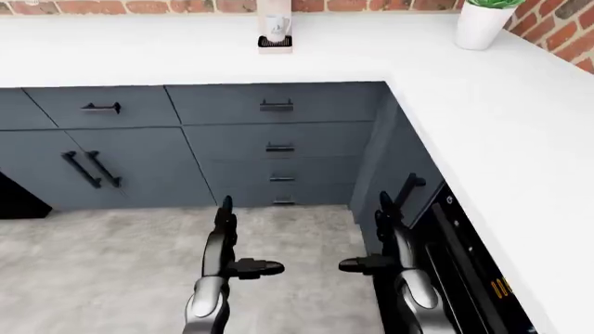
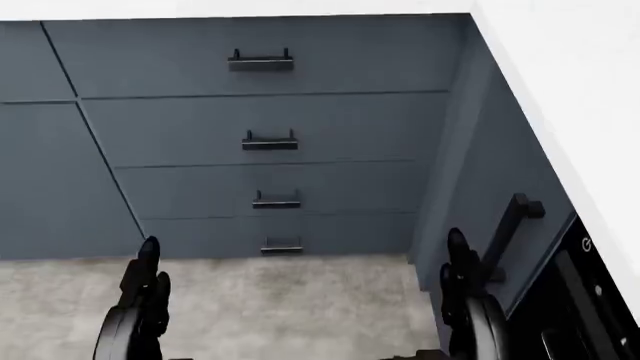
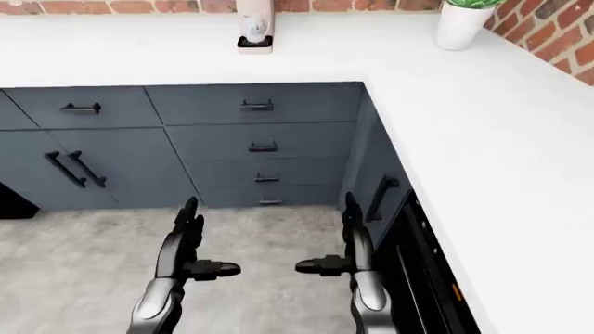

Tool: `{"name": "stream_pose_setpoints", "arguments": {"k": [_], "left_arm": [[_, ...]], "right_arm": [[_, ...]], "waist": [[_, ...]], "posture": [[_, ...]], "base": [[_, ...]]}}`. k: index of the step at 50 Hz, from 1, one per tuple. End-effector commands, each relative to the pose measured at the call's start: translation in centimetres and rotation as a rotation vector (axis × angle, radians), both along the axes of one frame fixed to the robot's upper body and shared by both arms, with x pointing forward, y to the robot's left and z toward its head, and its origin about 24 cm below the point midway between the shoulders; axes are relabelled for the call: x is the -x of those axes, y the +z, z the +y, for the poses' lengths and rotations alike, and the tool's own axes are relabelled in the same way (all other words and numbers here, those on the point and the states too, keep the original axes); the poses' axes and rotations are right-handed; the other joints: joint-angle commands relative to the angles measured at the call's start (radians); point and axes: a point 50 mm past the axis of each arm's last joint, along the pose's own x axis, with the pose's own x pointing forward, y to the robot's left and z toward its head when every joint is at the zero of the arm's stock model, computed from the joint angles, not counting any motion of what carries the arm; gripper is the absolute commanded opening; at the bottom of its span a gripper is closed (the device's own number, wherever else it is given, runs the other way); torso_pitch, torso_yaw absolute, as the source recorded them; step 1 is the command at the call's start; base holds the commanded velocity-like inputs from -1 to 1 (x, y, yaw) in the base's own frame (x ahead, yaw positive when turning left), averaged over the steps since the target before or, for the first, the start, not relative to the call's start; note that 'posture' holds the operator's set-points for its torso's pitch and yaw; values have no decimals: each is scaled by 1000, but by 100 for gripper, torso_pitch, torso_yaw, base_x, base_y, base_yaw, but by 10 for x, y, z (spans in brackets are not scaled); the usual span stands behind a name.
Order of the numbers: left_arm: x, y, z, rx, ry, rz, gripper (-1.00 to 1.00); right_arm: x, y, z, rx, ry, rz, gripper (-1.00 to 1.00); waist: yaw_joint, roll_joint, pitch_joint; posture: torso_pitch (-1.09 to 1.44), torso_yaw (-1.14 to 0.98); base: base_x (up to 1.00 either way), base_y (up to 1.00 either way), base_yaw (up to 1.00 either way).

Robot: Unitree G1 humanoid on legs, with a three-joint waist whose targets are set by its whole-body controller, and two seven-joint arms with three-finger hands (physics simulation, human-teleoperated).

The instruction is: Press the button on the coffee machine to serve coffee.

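Coffee machine: showing only in the two eye views, at the top edge, cut off above its base; standing on the white bench against the brick wall. Its button is lying outside the frame. A white cup is sitting on its drip tray.

Plant pot: white, standing on the bench near the top right corner of the eye views; not showing in the head view.

Head view: looking lower, taking in only the drawers, cupboard doors, part of the oven, the floor, strips of bench at top and right and the tops of both hands.

Oven: black, showing at lower right under the bench.

Left hand: hanging low over the floor, fingers pointing up the picture and held together, thumb sticking out sideways, gripping nothing.

Right hand: mirroring the left, just beside the oven, fingers held together, thumb pointing inward, gripping nothing.

Relation: the machine is lying well apart from both sets of fingers, up at the top of the eye views, with the drawers between.
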Motion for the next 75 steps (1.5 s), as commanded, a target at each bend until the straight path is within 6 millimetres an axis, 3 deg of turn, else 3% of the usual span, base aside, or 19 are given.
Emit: {"name": "stream_pose_setpoints", "arguments": {"k": [1,3,4,5,7,8,24,28,44,46,57,59,67,75], "left_arm": [[-10,34,0,-8,1,-181,100],[-12,32,1,-12,8,-183,100],[-11,31,1,-15,8,-183,100],[-10,33,1,-15,8,-184,100],[-11,32,1,-15,9,-184,100],[-11,32,1,-17,8,-183,100],[-12,33,3,-3,18,-177,100],[-12,41,5,0,28,-184,100],[-50,109,8,10,41,-244,100],[-55,127,11,21,45,-250,100],[-79,178,21,23,64,-283,100],[-84,179,22,24,66,-280,100],[-105,220,32,10,87,-324,100],[-117,243,38,12,98,-341,100]], "right_arm": [[-9,32,0,17,-1,-164,100],[-10,31,0,22,3,-161,100],[-9,31,0,22,3,-163,100],[-9,31,0,23,4,-163,100],[-9,32,0,23,4,-164,100],[-8,31,0,22,3,-164,100],[-9,30,-1,38,4,-157,100],[-9,39,0,72,4,-154,100],[-26,105,-11,129,-9,-190,100],[-30,120,-12,142,-9,-191,100],[-50,183,-17,171,-24,-216,100],[-53,189,-19,171,-22,-219,100],[-59,217,-24,167,-8,-229,100],[-62,250,-32,189,-37,-244,100]], "waist": [[-2,-8,-1],[7,-1,-60],[7,-2,-52],[6,-7,-18],[6,-8,-69],[7,-8,-75],[8,-4,-91],[8,-3,-92],[8,-4,-87],[8,-4,-86],[9,-2,-81],[10,-1,-80],[11,-2,-76],[13,-1,-71]], "posture": [[0,0],[0,0],[0,0],[0,0],[0,0],[0,0],[0,0],[0,0],[0,0],[0,0],[0,0],[0,0],[0,0],[0,0]], "base": [[0,0,0],[0,0,0],[0,0,0],[0,0,0],[0,0,0],[0,0,0],[0,0,0],[0,0,0],[0,0,0],[0,0,0],[0,0,0],[0,0,0],[0,0,0],[0,0,0]]}}
